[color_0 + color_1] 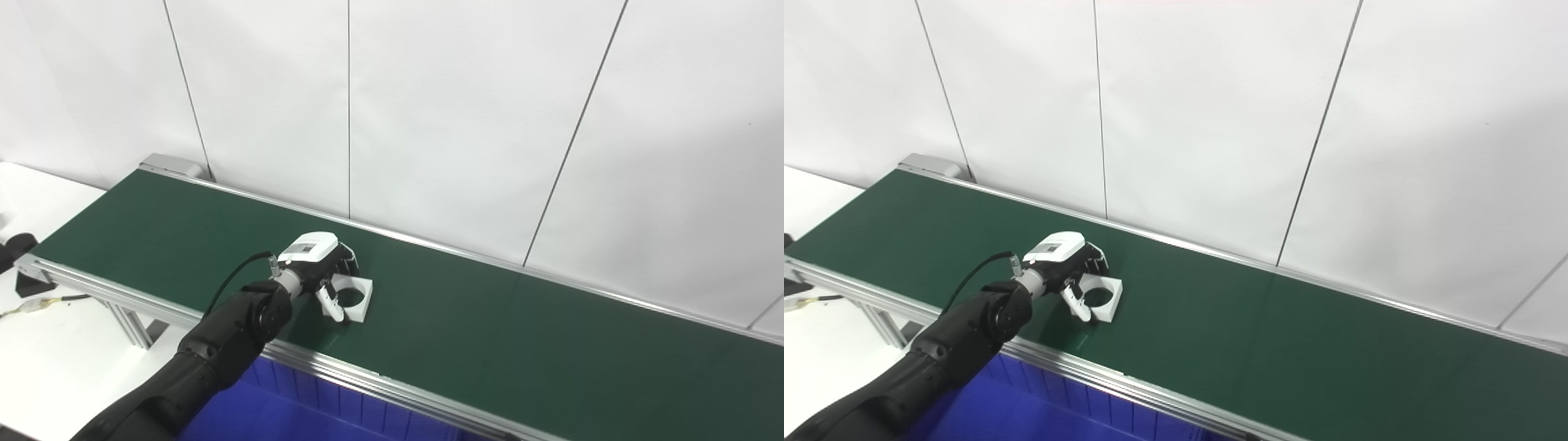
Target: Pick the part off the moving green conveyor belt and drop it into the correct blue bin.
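The part (354,298) is a white square block with a round hole. It lies on the green conveyor belt (520,343) about midway across the belt's width. My left hand (318,260) reaches over the belt from the lower left and is on the part. Its dark fingers (348,260) curl over the part's far edge and the white thumb (326,301) presses its near left side. The part still rests on the belt. It also shows in the right eye view (1102,298), with the hand (1066,254) on it. My right hand is not in view.
A blue bin (275,410) sits below the belt's front rail (380,380), under my left arm. A white table (55,343) with a cable and a dark object lies at the left. A white panelled wall stands close behind the belt.
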